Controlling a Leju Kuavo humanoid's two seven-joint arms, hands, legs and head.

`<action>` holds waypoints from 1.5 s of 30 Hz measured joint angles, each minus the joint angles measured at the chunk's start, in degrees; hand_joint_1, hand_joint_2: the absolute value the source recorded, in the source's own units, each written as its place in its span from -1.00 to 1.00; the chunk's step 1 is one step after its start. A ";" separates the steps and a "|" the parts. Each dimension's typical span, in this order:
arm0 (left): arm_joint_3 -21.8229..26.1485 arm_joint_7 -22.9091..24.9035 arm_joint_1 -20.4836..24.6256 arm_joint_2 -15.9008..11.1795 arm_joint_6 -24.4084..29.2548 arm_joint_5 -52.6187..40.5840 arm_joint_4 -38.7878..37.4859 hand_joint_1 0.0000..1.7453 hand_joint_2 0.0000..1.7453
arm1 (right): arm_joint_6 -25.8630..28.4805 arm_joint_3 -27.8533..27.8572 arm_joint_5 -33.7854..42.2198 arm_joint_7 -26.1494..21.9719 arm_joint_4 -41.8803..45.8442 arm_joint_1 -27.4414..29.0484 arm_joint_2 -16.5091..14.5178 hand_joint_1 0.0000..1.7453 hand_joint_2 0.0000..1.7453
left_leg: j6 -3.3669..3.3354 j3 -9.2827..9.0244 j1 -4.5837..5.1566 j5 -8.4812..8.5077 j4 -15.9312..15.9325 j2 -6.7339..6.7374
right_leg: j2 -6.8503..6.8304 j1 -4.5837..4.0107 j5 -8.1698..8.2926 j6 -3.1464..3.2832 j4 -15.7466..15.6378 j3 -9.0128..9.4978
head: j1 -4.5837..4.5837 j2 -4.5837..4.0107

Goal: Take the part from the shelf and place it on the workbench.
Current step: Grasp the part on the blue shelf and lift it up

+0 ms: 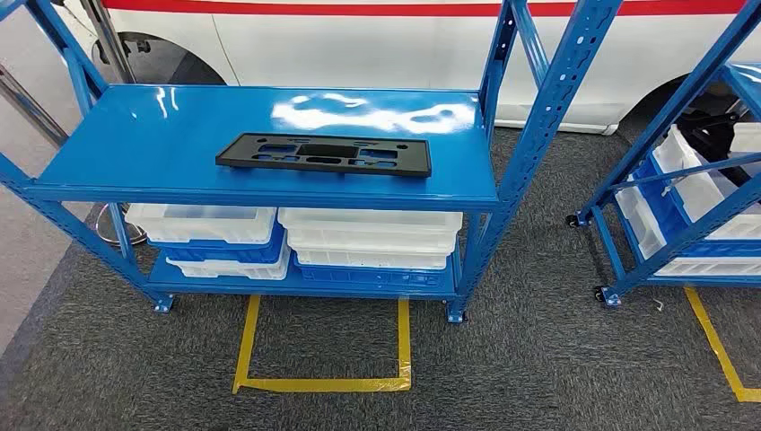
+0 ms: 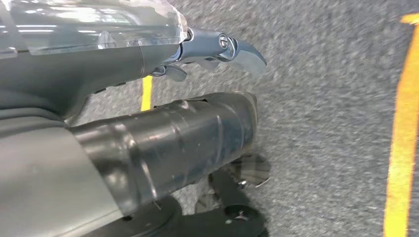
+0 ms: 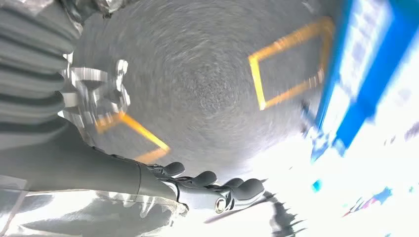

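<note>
Facing the shelf (image 1: 135, 126), I see the part (image 1: 325, 153) lying flat near its front edge. My left hand (image 2: 197, 98) and right hand (image 3: 197, 185) hang empty, fingers loose. Reaching up for it comes next, I judge.
</note>
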State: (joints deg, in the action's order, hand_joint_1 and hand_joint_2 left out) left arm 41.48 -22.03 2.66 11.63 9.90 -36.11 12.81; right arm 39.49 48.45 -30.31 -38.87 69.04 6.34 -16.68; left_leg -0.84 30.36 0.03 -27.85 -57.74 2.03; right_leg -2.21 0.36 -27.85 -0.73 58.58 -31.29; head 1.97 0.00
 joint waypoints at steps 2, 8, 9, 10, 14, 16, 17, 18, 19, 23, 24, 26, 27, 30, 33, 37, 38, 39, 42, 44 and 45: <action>0.01 -0.03 0.13 0.01 -0.01 -0.21 -0.01 -1.00 -1.00 | 0.15 -4.19 1.01 0.67 2.76 0.86 -0.29 -1.00 -0.50 | -0.01 -0.10 0.00 -0.03 0.00 0.36 | 0.35 -0.01 0.04 0.02 0.00 -0.06 | 0.01 0.00; 0.02 0.36 0.62 0.22 -0.07 -2.07 -0.04 -1.00 -1.00 | 0.58 -26.96 -5.41 1.57 17.72 5.29 -2.50 -1.00 1.00 | -0.03 -0.32 -0.01 -0.04 -0.01 0.80 | 0.83 -0.02 0.14 0.03 0.02 -0.13 | 0.02 0.00; 0.00 0.39 0.64 0.24 -0.09 -2.23 -0.05 -1.00 -1.00 | 0.58 -29.94 -6.14 1.52 18.99 5.65 -2.67 -1.00 1.00 | -0.03 -0.33 -0.01 -0.04 -0.01 0.80 | 0.85 -0.02 0.17 0.04 0.02 -0.14 | 0.01 0.00; -0.03 0.40 0.69 0.24 -0.10 -2.35 -0.07 -1.00 -1.00 | 0.58 -32.68 -6.60 1.48 19.93 5.86 -2.76 -1.00 1.00 | -0.03 -0.35 -0.01 -0.04 -0.01 0.81 | 0.88 -0.02 0.19 0.05 0.03 -0.15 | 0.01 0.00; -0.11 0.40 0.82 0.29 -0.13 -2.59 -0.09 -1.00 -1.00 | 0.58 -40.28 -6.92 1.35 21.78 6.35 -2.84 -1.00 1.00 | -0.03 -0.51 -0.01 -0.03 -0.02 0.80 | 0.88 -0.01 0.19 0.05 0.03 -0.15 | 0.02 0.00; -0.11 0.40 0.81 0.32 -0.13 -2.62 -0.10 -1.00 -1.00 | 0.58 -42.06 -6.92 1.34 22.28 6.51 -2.82 -1.00 1.00 | -0.03 -0.50 -0.01 -0.03 -0.02 0.80 | 0.88 -0.01 0.20 0.05 0.02 -0.15 | 0.02 0.00; -0.12 0.40 0.81 0.34 -0.13 -2.64 -0.11 -1.00 -1.00 | 0.58 -42.64 -6.92 1.34 22.47 6.56 -2.81 -1.00 1.00 | -0.04 -0.49 -0.01 -0.03 -0.02 0.80 | 0.88 0.00 0.19 0.05 0.01 -0.15 | 0.02 0.00; -0.13 0.40 0.82 0.36 -0.13 -2.66 -0.11 -1.00 -1.00 | 0.58 -43.12 -6.89 1.34 22.62 6.61 -2.80 -1.00 1.00 | -0.04 -0.49 0.00 -0.04 -0.02 0.80 | 0.88 0.00 0.19 0.05 0.00 -0.15 | 0.02 0.00; -0.13 0.40 0.82 0.37 -0.13 -2.68 -0.12 -1.00 -1.00 | 0.58 -43.54 -6.83 1.31 22.74 6.65 -2.78 -1.00 1.00 | -0.04 -0.48 0.00 -0.04 -0.02 0.80 | 0.88 0.00 0.19 0.05 -0.01 -0.15 | 0.02 0.00; -0.11 0.39 0.81 0.37 -0.13 -2.73 -0.12 -1.00 -1.00 | 0.58 -44.82 -6.54 0.95 22.83 6.81 -2.76 -1.00 1.00 | -0.04 -0.46 0.00 -0.05 -0.03 0.80 | 0.88 0.01 0.20 0.05 -0.03 -0.15 | 0.02 0.00; -0.11 0.39 0.81 0.37 -0.13 -2.81 -0.13 -1.00 -1.00 | 0.58 -45.29 -6.35 0.88 22.82 6.84 -2.71 -1.00 1.00 | -0.04 -0.45 0.00 -0.05 -0.03 0.80 | 0.88 0.01 0.20 0.05 -0.03 -0.15 | 0.02 0.00; -0.11 0.39 0.82 0.37 -0.13 -3.01 -0.13 -1.00 -1.00 | 0.57 -46.92 -5.36 1.33 22.77 6.87 -2.41 -1.00 1.00 | -0.04 -0.45 0.00 -0.05 -0.03 0.80 | 0.88 0.00 0.20 0.04 -0.03 -0.15 | 0.02 0.00; -0.11 0.37 0.82 0.37 -0.14 -3.12 -0.13 -1.00 -1.00 | 0.57 -48.16 -4.57 1.93 22.72 6.86 -2.11 -1.00 1.00 | -0.04 -0.46 0.00 -0.05 -0.03 0.80 | 0.88 0.00 0.20 0.04 -0.03 -0.15 | 0.02 0.00; -0.09 -0.06 0.81 0.37 -0.52 -3.46 -0.13 -1.00 -1.00 | 0.37 -52.77 -1.93 4.42 22.51 6.78 -0.52 -1.00 1.00 | -0.04 -0.46 0.00 -0.05 -0.03 0.80 | 0.88 0.00 0.20 0.04 -0.02 -0.16 | 0.02 0.00; -0.10 -1.38 0.79 0.37 -1.52 -4.14 -0.13 -1.00 -1.00 | -1.50 -57.45 -0.05 7.73 22.05 6.25 1.95 -1.00 1.00 | -0.04 -0.45 0.00 -0.05 -0.02 0.81 | 0.88 -0.01 0.20 0.04 -0.01 -0.16 | 0.02 0.00; -0.17 -3.36 0.81 0.33 -4.00 -5.03 -0.13 -1.00 -1.00 | -6.73 -64.82 0.43 11.05 20.08 4.76 5.41 -1.00 1.00 | -0.04 -0.43 -0.01 -0.05 -0.02 0.80 | 0.88 0.00 0.20 0.04 -0.01 -0.16 | 0.02 0.00; -0.19 -3.56 0.81 0.31 -4.53 -5.35 -0.13 -1.00 -1.00 | -8.19 -67.18 0.40 11.47 19.27 4.16 6.21 -1.00 1.00 | -0.04 -0.43 -0.01 -0.05 -0.02 0.81 | 0.88 -0.01 0.20 0.04 -0.01 -0.17 | 0.02 0.00; -0.23 -3.65 0.83 0.28 -4.90 -5.71 -0.13 -1.00 -1.00 | -9.51 -69.92 0.37 11.77 18.35 3.36 7.08 -1.00 1.00 | -0.04 -0.43 -0.01 -0.05 -0.02 0.81 | 0.89 -0.01 0.20 0.04 -0.01 -0.20 | 0.02 0.00; -0.50 -3.60 0.92 0.22 -5.62 -6.81 -0.14 -1.00 -1.00 | -11.31 -77.48 0.22 12.43 15.52 0.20 9.60 -1.00 1.00 | -0.04 -0.40 -0.01 -0.04 -0.03 0.80 | 0.88 -0.01 0.20 0.05 0.00 -0.23 | 0.03 0.00; -0.67 -3.57 0.93 0.19 -6.21 -7.21 -0.15 -1.00 -1.00 | -11.41 -80.87 -0.10 12.98 13.93 -1.97 10.90 -1.00 1.00 | -0.04 -0.39 -0.01 -0.04 -0.04 0.80 | 0.88 -0.01 0.20 0.04 0.00 -0.23 | 0.03 0.00; -0.73 -3.56 0.93 0.18 -6.42 -7.34 -0.16 -1.00 -1.00 | -11.44 -82.17 -0.24 13.16 13.30 -2.85 11.44 -1.00 1.00 | -0.04 -0.39 -0.01 -0.04 -0.04 0.80 | 0.88 -0.01 0.20 0.04 0.00 -0.23 | 0.03 0.00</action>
State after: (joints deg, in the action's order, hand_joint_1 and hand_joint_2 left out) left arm 40.76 -25.59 3.59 11.81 3.48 -43.45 12.64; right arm 28.05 -33.72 -30.55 -25.71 82.34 3.49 -5.24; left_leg -0.88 29.96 0.03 -27.88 -57.78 2.83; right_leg -1.33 0.35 -27.65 -0.68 58.58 -31.52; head 2.00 0.00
